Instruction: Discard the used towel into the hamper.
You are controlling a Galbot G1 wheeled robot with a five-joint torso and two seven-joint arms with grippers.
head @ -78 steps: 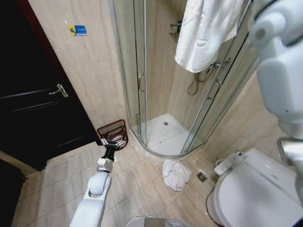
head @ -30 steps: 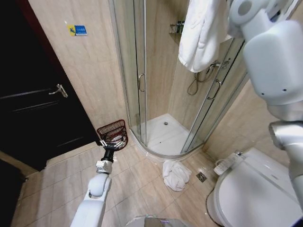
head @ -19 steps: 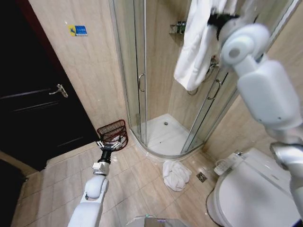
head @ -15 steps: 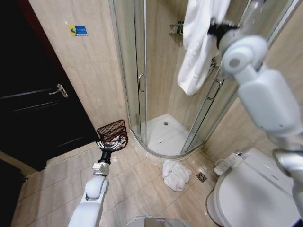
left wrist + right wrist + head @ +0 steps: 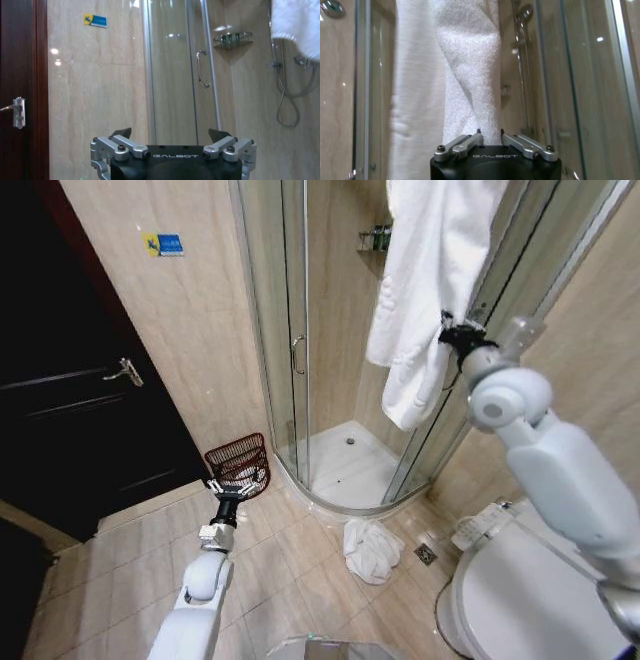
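Right gripper (image 5: 490, 132) jaws pinch towel (image 5: 425, 280); top cropped.

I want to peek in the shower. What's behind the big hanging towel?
Behind the white towel are the glass shower wall and a shower hose. The towel covers the rest. The right end effector grips its lower edge.

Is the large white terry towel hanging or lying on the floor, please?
Hanging: the large white terry towel drapes down the shower glass, its lower fold pinched by the right claw.
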